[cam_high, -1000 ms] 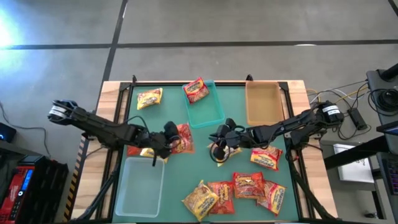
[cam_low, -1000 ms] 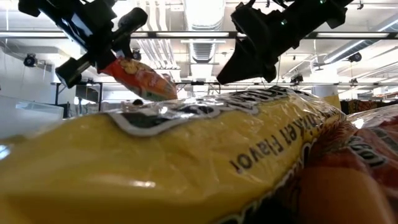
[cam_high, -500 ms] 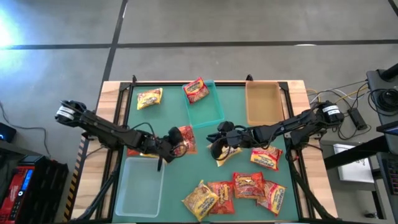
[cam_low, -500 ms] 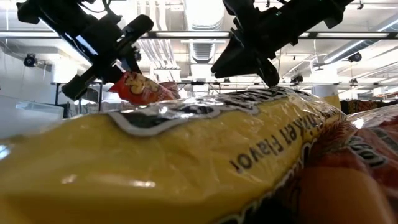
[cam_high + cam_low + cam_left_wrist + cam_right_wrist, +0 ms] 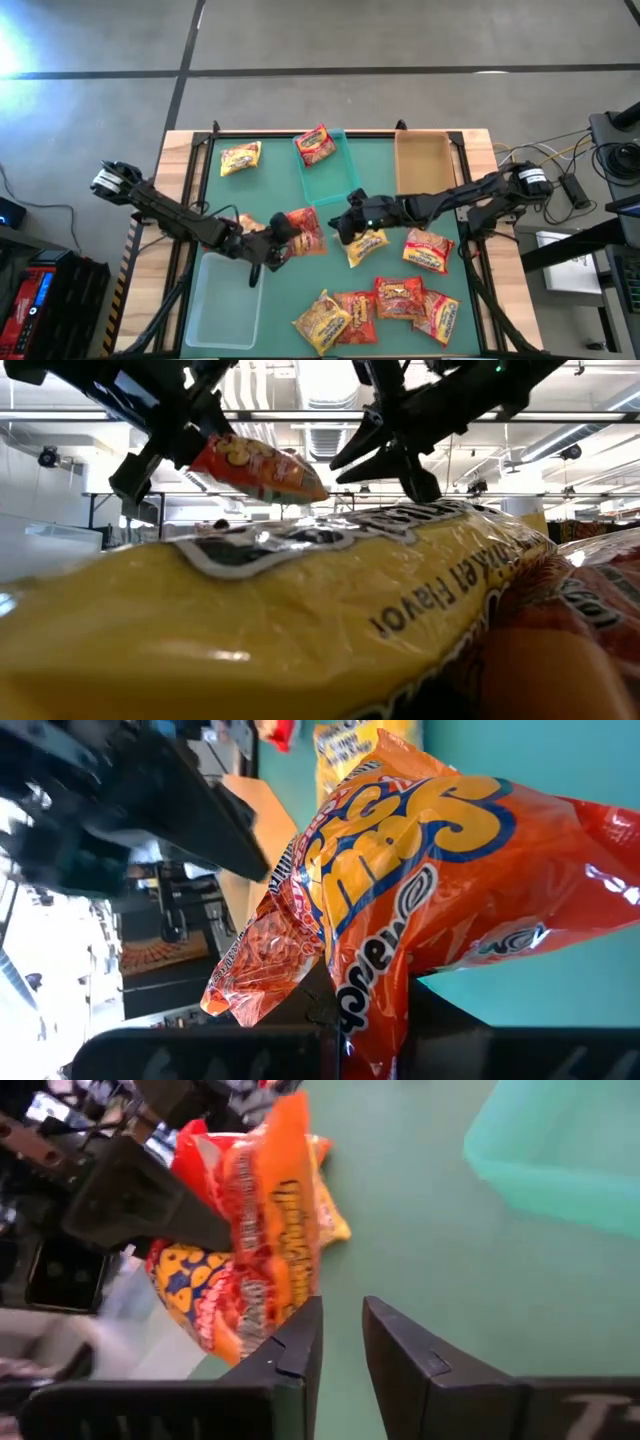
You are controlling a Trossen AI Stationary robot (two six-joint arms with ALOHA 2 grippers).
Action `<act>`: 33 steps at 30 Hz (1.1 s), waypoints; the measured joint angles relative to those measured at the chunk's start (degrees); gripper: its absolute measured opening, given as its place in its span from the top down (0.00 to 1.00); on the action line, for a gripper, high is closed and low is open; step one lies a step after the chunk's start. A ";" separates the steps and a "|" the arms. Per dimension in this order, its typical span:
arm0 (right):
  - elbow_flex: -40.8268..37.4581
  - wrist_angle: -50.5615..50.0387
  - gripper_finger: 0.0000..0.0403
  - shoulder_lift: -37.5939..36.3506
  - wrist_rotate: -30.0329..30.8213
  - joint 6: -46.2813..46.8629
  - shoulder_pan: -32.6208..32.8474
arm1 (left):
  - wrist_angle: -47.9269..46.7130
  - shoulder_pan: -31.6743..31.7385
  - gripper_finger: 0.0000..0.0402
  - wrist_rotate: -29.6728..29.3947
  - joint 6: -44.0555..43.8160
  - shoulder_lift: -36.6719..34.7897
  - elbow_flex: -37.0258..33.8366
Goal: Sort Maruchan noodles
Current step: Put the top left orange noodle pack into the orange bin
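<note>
Scene: a green-topped table seen from above, with two dark robot arms reaching in from either side and ramen packets scattered about.

Left gripper: the left gripper [image 5: 272,238] sits near the table's middle, clenched on an orange-red Maruchan packet [image 5: 303,230]. In the left wrist view the packet's crimped edge is pinched between the fingers [image 5: 420,1010] and the packet hangs clear of the table.

Right gripper: the right gripper [image 5: 345,226] is just beside that held packet, jaws parted by a narrow gap with nothing between them. A yellow packet [image 5: 367,243] lies on the table next to it, not held.

What has just changed: over the last second the left arm has carried the orange-red packet toward the centre and lifted it higher, while the right gripper has drawn back from the yellow packet and eased apart slightly.

Meaning for the task: this looks like a handover of the red packet between the arms, though I cannot be sure, as the low view is mostly blocked by a near packet.

Bins: a teal bin [image 5: 344,186] with one red packet [image 5: 315,145] at its far end; an empty tan bin [image 5: 424,165]; a clear bin [image 5: 224,300] near the left arm.

Remaining noodles: a cluster of packets [image 5: 378,306] at the near edge, one yellow packet [image 5: 240,158] at the far left.
</note>
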 joint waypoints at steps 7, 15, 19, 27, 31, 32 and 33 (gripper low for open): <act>0.00 1.52 0.70 0.00 -11.33 -1.79 -4.42 | -0.06 -0.07 0.98 -0.11 -0.81 0.00 0.00; -0.01 1.70 0.57 0.00 -11.95 -5.15 -5.07 | 5.12 -0.05 0.98 -0.13 1.54 -0.02 0.00; -0.02 5.34 0.53 0.02 -13.47 -6.84 -5.07 | 7.00 0.17 0.98 -0.18 1.64 -0.04 0.00; -0.02 8.76 0.52 0.04 -14.91 -9.39 -5.07 | 7.88 0.02 0.98 -0.16 1.51 -0.09 0.00; -0.02 8.88 0.52 -0.24 -15.11 -9.57 -5.07 | 8.06 -0.92 0.98 -2.23 1.49 -0.09 0.00; -0.02 8.88 0.52 -0.59 -15.16 -9.56 -5.07 | 8.04 -1.32 0.98 -3.54 1.46 -0.09 0.00; -0.02 9.04 0.52 -0.93 -15.41 -9.55 -5.14 | 8.00 -1.76 0.98 -4.87 1.25 -0.09 0.00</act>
